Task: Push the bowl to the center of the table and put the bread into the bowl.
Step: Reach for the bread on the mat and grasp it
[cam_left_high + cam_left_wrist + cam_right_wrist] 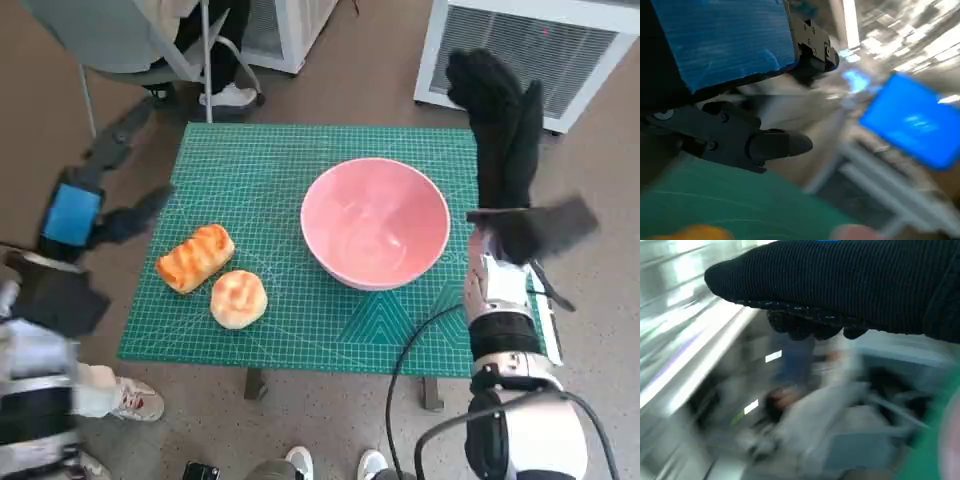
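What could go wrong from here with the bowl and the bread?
The right hand is raised beside the pink bowl; a hard sideways push might tip it or slide it past center. The loaf and the round bun lie almost touching, so the left hand could knock one away.

Green mat (270,180) covers table — bowl (375,222), bread loaf (195,258), bun (238,298).

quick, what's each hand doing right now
Left hand: open, holding nothing, off the table's left edge.
Right hand: open, fingers extended, holding nothing, beside the pink bowl.
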